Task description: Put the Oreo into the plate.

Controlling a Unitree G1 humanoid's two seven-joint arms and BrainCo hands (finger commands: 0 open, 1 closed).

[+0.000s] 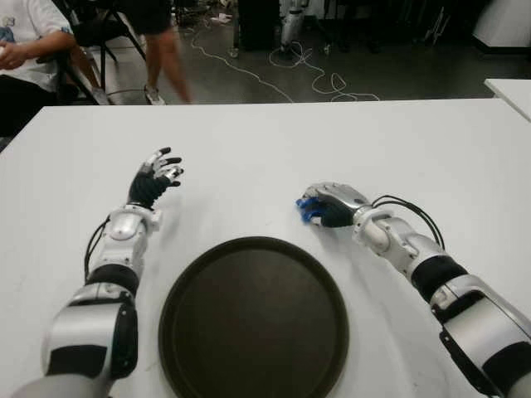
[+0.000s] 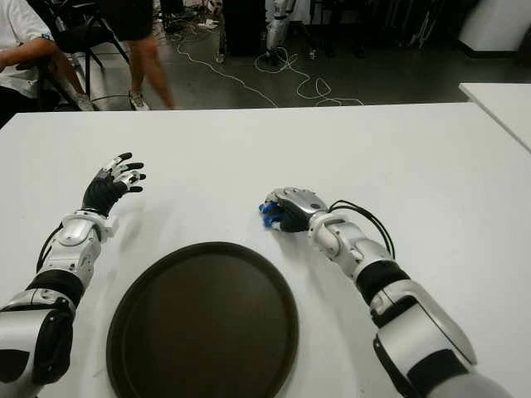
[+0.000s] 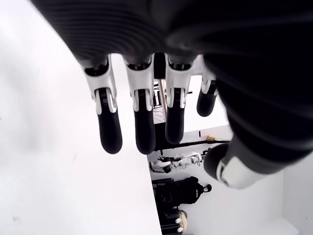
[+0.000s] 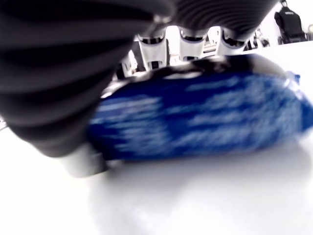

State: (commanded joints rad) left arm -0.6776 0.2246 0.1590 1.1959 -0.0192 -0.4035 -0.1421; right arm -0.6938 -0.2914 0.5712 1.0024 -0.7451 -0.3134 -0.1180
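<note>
A blue Oreo pack [image 1: 307, 209] lies on the white table [image 1: 274, 141], just beyond the right rim of the round dark plate [image 1: 254, 319]. My right hand [image 1: 328, 204] covers it, fingers curled over its top; in the right wrist view the blue wrapper [image 4: 205, 120] fills the space under the fingers [image 4: 190, 41] and touches the table. Only the pack's left end shows in the eye views. My left hand [image 1: 155, 177] is to the left of the plate, raised a little, fingers [image 3: 142, 122] spread and holding nothing.
Past the table's far edge is a dark floor with white cables [image 1: 307, 75], a seated person [image 1: 25, 50] at the far left and a standing person's legs [image 1: 162, 58]. A second white table's corner [image 1: 510, 91] shows at the right.
</note>
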